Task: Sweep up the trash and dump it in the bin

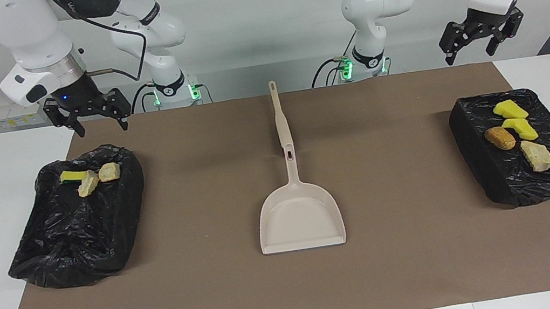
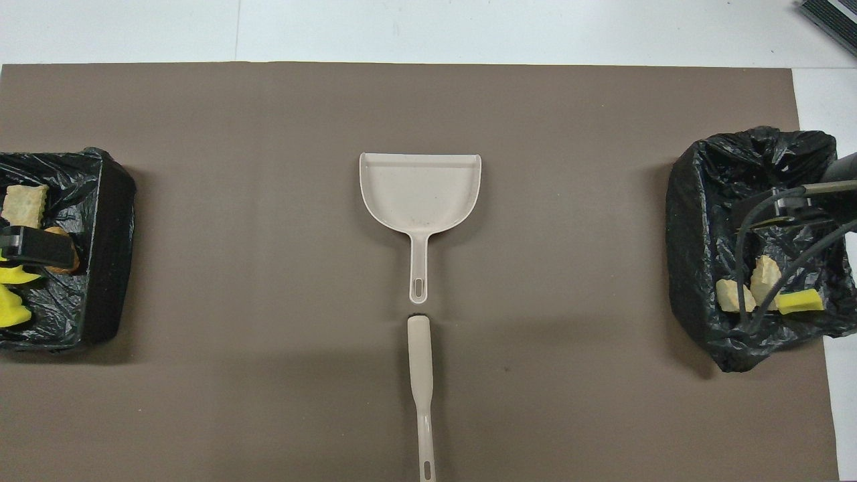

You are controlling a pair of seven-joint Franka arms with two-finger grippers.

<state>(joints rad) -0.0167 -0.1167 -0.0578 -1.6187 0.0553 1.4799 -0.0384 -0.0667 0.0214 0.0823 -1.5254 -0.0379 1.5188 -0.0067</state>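
Left pincer (image 1: 482, 39) raised, dustpan (image 1: 300, 221) mid-mat

Both pincers up and spread wide: left pincer (image 1: 482, 36) at upper right, right pincer (image 1: 90, 115) at upper left. Beige dustpan (image 1: 300, 220) mid-frame on brown mat (image 1: 219, 293). Trash (image 1: 517, 132) in black bin (image 1: 477, 157) at right edge, more in bin at left.

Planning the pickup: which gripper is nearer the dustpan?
Neither clearly. The left gripper hangs above its bin, the right gripper above its own; the dustpan lies midway.
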